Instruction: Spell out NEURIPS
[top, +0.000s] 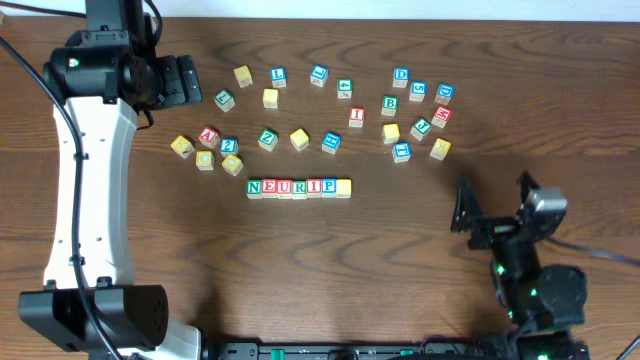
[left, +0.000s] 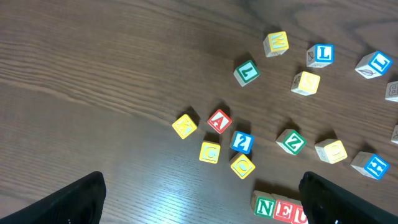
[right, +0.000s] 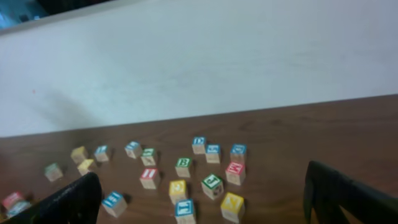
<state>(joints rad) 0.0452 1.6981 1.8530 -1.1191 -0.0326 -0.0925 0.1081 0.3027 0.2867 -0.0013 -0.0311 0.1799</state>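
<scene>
NEURIPS cube row (top: 298, 187) at mid-table (top: 380, 280), seven cubes touching side by side, last one plain yellow, loose letter cubes (top: 299, 139) scattered beyond, left gripper (left: 200, 190) spread wide, empty, right gripper (right: 202, 180) likewise, well apart from row

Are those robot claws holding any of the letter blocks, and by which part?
Nothing is held: left gripper and right gripper both stand open and empty.
</scene>
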